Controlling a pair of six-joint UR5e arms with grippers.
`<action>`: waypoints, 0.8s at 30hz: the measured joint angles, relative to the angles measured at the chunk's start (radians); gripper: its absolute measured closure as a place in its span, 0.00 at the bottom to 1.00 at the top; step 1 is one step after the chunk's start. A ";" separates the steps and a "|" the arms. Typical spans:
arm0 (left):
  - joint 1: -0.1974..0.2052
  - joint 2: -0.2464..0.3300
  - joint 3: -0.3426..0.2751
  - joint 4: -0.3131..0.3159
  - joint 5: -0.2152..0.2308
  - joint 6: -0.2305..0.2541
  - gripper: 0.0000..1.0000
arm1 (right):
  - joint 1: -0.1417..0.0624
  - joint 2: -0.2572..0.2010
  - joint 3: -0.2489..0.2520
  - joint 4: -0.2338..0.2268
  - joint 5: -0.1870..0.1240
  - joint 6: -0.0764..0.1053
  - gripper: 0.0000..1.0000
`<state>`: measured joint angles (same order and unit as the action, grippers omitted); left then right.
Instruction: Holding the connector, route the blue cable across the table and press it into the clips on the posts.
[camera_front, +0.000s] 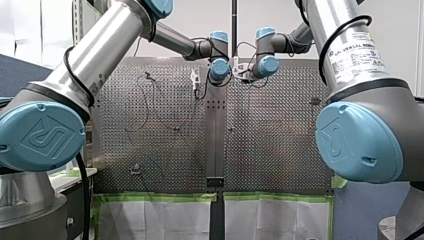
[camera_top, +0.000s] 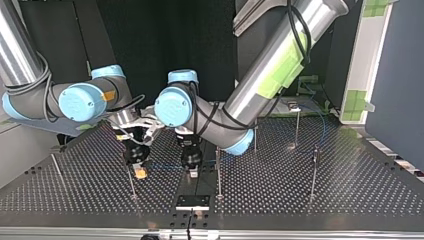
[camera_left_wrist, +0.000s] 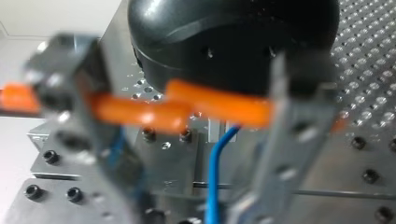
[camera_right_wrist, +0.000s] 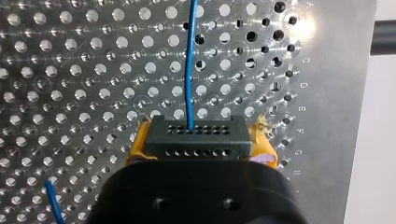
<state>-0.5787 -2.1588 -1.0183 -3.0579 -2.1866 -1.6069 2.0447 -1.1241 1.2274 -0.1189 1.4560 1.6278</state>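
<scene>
At the worktop, the connector sits between the fingers of my right end effector, and the cable runs out ahead of it. My left end effector hangs just beside my right. A post stands close on its far side, with other posts well apart beyond.

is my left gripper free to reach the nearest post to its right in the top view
Probably yes: that post stands close beside my left gripper, nothing between them; my right gripper, holding the connector, sits on its other side.
</scene>
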 joint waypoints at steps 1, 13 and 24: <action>-0.001 0.000 0.000 -0.005 0.000 -0.005 1.00 | 0.000 0.000 0.000 0.000 0.000 0.000 1.00; -0.021 0.036 -0.048 -0.037 -0.071 -0.054 1.00 | 0.016 -0.001 0.013 0.003 0.000 0.000 1.00; -0.027 0.117 -0.138 0.052 -0.107 -0.074 1.00 | 0.028 -0.003 0.053 0.003 0.001 0.000 1.00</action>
<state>-0.6058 -2.0417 -1.1566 -3.0061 -2.2931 -1.6808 2.0724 -1.1266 1.2808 -0.1161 1.4567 1.6282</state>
